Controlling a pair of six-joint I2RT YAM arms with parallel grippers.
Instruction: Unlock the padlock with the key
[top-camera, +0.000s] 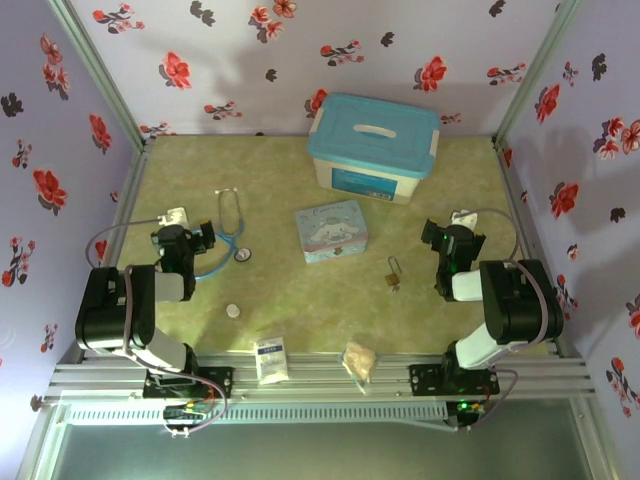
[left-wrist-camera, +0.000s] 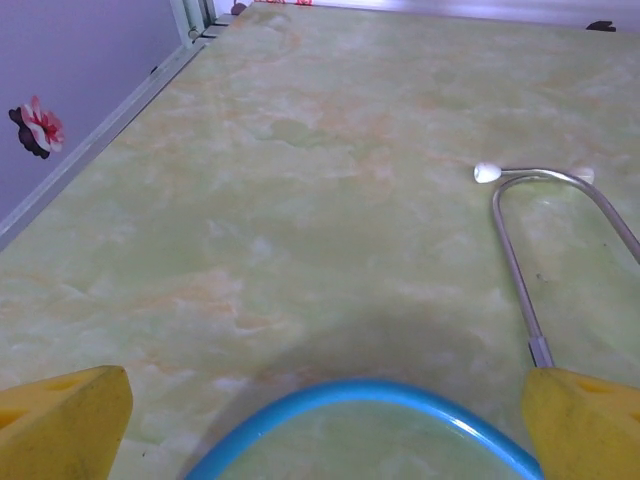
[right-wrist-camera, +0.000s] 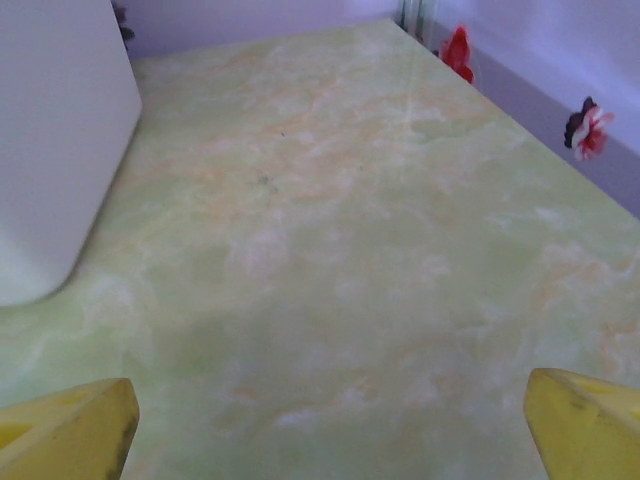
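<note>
The small brass padlock (top-camera: 392, 277) lies on the green table to the right of centre, its thin silver shackle pointing to the far side. A tiny dark bit right beside it looks like the key (top-camera: 397, 288), too small to make out. My right gripper (top-camera: 433, 236) hovers low over the table a little to the right of the padlock, open, its yellow fingertips (right-wrist-camera: 70, 430) wide apart over bare table. My left gripper (top-camera: 204, 238) sits far off at the left, open, with a blue stethoscope tube (left-wrist-camera: 370, 400) curving between its yellow fingertips (left-wrist-camera: 65, 420).
A pale blue cartoon tin (top-camera: 332, 231) stands mid-table, a white storage box with a blue lid (top-camera: 373, 145) behind it. The stethoscope (top-camera: 228, 225) lies by my left gripper. A white disc (top-camera: 233, 311), a white packet (top-camera: 270, 358) and a crumpled wrapper (top-camera: 359, 360) lie near the front edge.
</note>
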